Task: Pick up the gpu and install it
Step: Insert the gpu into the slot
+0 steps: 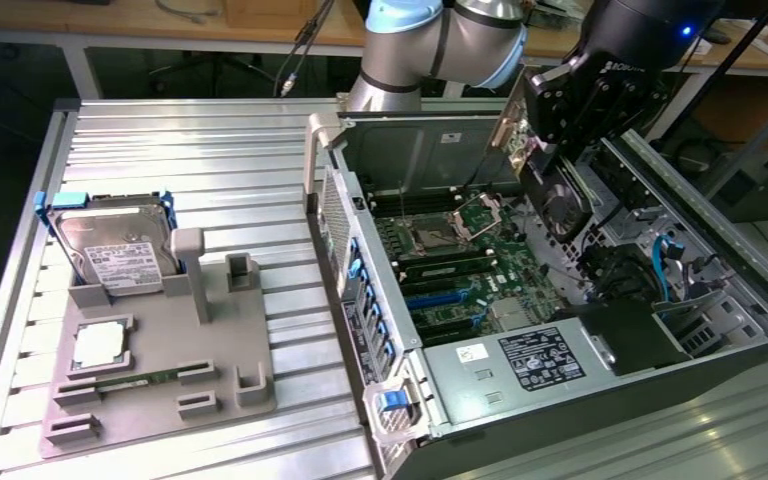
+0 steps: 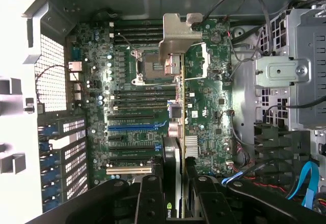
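The gpu [image 1: 554, 200] is a dark flat card that hangs over the open computer case [image 1: 744, 300], with my gripper [image 1: 560, 135] shut on its upper end. In the wrist view the gpu [image 2: 177, 132] appears edge-on, running from my black fingers [image 2: 147, 198] out to its silver bracket [image 2: 178, 35]. My gripper [image 2: 173, 196] clamps it from both sides. The card floats above the motherboard [image 2: 127, 81], beside the blue expansion slot [image 2: 135, 127] and apart from it.
On the exterior view's left, a grey fixture tray [image 1: 224, 390] holds a hard drive [image 1: 117, 252] in a blue-cornered frame, a processor [image 1: 97, 345] and a slim memory stick [image 1: 144, 380]. Inside the case are cables [image 1: 664, 265] and a metal drive cage [image 2: 285, 71].
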### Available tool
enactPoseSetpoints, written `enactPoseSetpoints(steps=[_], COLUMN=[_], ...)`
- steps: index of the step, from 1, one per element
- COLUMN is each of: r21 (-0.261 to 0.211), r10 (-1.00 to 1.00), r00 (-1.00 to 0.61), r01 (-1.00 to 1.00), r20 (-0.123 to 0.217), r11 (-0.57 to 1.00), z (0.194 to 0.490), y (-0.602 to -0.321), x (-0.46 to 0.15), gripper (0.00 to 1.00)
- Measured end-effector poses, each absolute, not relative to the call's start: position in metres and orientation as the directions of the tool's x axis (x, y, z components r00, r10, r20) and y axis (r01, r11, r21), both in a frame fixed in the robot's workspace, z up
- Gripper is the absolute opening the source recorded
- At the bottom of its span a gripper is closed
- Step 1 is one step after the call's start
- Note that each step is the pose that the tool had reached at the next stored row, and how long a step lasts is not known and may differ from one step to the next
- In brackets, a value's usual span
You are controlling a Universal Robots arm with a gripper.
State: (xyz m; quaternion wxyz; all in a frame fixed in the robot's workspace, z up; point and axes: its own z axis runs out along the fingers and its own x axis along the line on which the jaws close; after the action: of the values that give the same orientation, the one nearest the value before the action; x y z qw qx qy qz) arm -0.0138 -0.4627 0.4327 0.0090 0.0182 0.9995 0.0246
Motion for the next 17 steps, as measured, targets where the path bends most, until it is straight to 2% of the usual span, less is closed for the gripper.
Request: enactPoseSetpoints(steps=[17], r21=[0.049], r10=[0.026], r00=[-1.0], r01=[0.025], r20=[-0.018], r11=[0.999], z=[0.4327], y=[-0.4626], x=[-0.0141], gripper=[0.27])
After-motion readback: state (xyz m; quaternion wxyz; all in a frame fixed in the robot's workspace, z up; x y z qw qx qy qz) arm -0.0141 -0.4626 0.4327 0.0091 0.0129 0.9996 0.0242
